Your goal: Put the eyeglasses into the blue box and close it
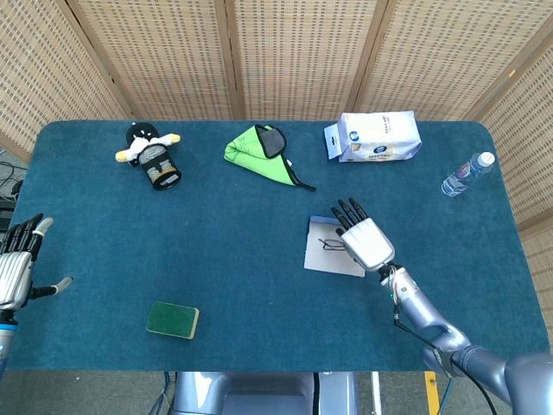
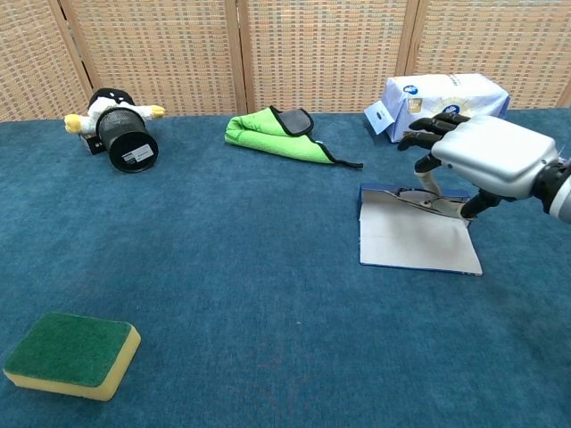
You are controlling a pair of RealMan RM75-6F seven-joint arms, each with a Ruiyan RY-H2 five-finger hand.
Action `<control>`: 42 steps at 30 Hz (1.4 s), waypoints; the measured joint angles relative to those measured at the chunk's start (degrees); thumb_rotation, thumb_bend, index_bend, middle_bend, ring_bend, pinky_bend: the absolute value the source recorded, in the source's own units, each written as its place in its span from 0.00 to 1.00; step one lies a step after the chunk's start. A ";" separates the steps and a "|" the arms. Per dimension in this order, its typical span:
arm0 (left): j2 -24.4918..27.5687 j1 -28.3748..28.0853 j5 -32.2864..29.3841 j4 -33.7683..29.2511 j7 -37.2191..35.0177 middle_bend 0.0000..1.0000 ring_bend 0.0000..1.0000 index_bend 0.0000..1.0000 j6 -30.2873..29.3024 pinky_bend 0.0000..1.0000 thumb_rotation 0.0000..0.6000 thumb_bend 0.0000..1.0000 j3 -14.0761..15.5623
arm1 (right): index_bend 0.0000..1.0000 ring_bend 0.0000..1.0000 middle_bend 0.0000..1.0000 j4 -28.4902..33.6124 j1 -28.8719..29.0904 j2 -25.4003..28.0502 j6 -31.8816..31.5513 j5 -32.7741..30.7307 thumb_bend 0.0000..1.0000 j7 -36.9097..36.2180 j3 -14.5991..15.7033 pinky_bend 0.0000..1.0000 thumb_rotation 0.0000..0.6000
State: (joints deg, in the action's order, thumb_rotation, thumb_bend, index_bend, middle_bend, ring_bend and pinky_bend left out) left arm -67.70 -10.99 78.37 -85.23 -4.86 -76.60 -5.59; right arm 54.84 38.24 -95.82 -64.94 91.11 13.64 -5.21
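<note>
Wicker screens backed a table laid with blue felt [image 1: 242, 242]. The right hand [image 1: 366, 241] hovered palm-down over the open blue box [image 1: 333, 252], its thumb and a finger seemingly pinching the eyeglasses [image 1: 328, 244] just above the box's floor. A careless release could tip them over the low wall. Far to its left, the left hand [image 1: 17, 268] hung open and empty. Beyond lay a green cloth [image 1: 259, 151].

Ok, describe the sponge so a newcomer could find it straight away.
Start at the blue-carpeted table and go to its near edge on the robot's left side, far from the blue box. The sponge lies there alone: a flat block, dark green on top with a yellow layer beneath, unlike the bright green cloth at the far edge.
</note>
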 measured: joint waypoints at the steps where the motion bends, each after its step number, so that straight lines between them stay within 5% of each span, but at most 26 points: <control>1: 0.01 0.01 0.00 0.00 -0.03 0.00 0.00 0.00 -0.01 0.00 1.00 0.00 0.00 | 0.64 0.00 0.17 0.13 0.16 -0.25 0.55 -0.57 0.50 0.51 -0.28 0.09 1.00; 28: 0.20 0.00 -0.38 0.15 -0.50 0.00 0.00 0.00 0.29 0.00 1.00 0.00 -0.13 | 0.64 0.00 0.17 -8.37 2.59 -8.77 6.67 -9.45 0.48 13.96 -3.60 0.12 1.00; 42: 0.23 0.04 -0.28 0.05 -0.45 0.00 0.00 0.00 0.24 0.00 1.00 0.00 -0.07 | 0.26 0.00 0.00 -6.47 2.33 -8.70 5.74 -11.40 0.36 13.81 -4.58 0.12 1.00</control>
State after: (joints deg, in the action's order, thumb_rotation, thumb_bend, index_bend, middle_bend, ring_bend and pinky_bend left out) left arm -67.47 -10.95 78.09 -85.19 -5.31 -76.36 -5.66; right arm 48.38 40.57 -104.53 -59.20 79.71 27.45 -9.79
